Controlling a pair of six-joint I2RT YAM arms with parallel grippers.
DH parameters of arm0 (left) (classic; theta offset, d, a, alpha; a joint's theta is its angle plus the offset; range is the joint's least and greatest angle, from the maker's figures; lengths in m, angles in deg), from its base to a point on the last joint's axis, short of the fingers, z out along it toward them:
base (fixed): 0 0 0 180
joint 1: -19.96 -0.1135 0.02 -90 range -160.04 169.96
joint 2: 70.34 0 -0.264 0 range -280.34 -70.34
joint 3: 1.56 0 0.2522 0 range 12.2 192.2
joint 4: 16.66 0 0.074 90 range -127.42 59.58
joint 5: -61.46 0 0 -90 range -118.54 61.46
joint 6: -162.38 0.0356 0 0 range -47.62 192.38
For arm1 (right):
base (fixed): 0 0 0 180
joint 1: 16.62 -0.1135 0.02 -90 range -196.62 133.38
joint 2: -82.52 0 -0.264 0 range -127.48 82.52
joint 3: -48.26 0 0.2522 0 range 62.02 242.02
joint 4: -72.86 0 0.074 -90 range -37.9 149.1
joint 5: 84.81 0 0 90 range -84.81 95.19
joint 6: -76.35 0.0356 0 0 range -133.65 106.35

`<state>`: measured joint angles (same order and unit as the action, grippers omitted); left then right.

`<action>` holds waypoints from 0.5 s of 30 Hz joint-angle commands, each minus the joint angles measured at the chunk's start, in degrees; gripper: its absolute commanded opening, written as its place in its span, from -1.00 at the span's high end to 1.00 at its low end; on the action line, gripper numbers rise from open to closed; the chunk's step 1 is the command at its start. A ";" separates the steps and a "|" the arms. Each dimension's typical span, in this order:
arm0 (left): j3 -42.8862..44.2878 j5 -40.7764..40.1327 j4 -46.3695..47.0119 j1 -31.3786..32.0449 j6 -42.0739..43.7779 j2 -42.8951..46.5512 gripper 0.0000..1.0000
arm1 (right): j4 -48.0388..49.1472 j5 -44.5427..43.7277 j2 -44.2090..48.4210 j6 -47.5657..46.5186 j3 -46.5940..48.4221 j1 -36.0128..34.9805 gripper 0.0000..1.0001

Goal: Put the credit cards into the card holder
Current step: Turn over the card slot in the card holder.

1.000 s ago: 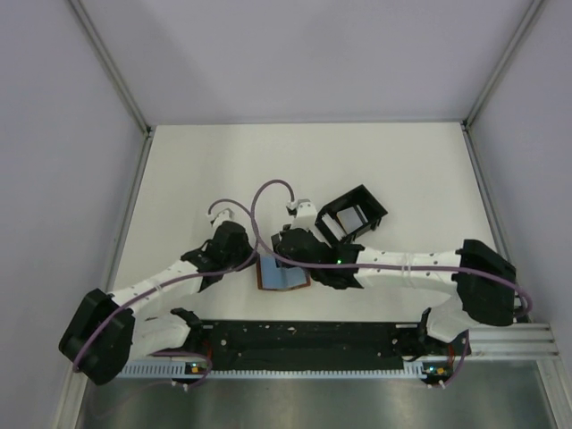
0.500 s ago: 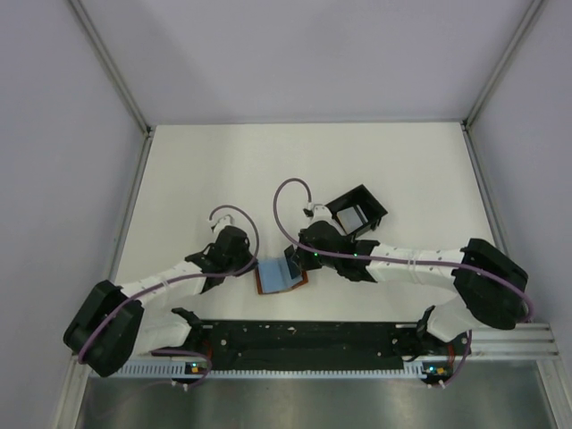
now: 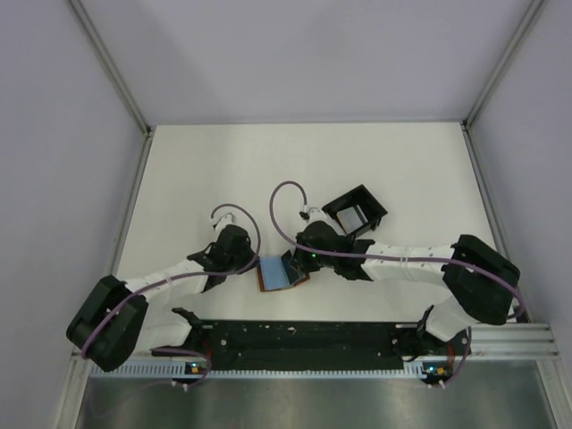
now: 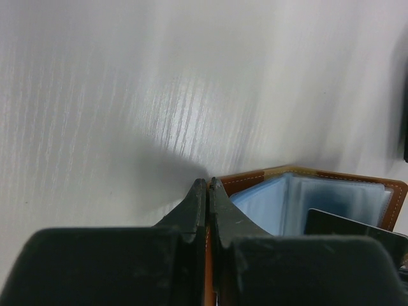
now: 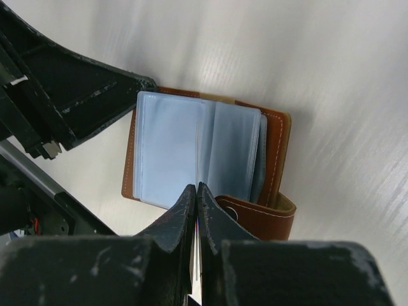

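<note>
The card holder (image 3: 275, 276), brown leather, lies open near the table's front with its pale blue sleeves (image 5: 166, 150) facing up. My left gripper (image 3: 254, 265) is shut on its left leather edge (image 4: 212, 255), and its tips (image 4: 208, 182) meet over the stitching. My right gripper (image 3: 294, 263) is shut on a credit card (image 3: 288, 265) held on edge. The card's thin edge (image 5: 196, 150) stands over the sleeves, and from the left wrist it shows as a dark slab (image 4: 350, 224). The holder's closing tab (image 5: 258, 217) sits just right of my right fingertips (image 5: 196, 186).
A black open-frame slotted box (image 3: 366, 198) stands just behind my right wrist, with a pale card (image 3: 352, 217) inside it. The arms' base rail (image 3: 304, 340) runs along the near edge. Grey walls close in both sides.
My right gripper has come down lower and holds the card upright at the holder's right side. The left gripper has kept its grip.
</note>
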<state>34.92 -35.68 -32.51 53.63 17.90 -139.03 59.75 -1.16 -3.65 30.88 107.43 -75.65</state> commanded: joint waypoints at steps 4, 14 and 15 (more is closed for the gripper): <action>-1.71 0.01 1.65 -0.10 1.39 -2.24 1.00 | 7.69 8.19 -3.74 2.57 -1.89 3.30 1.00; -2.33 0.54 3.58 -0.10 1.74 -3.12 1.00 | 14.11 11.09 -6.37 4.60 -6.30 7.25 1.00; -2.24 0.54 3.67 -0.01 1.74 -3.30 1.00 | 14.56 11.70 -7.07 4.68 -6.21 7.26 1.00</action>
<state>34.16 -35.37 -28.03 53.63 18.38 -140.40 69.54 8.59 -8.17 34.66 101.74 -69.29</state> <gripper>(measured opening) 0.015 0.006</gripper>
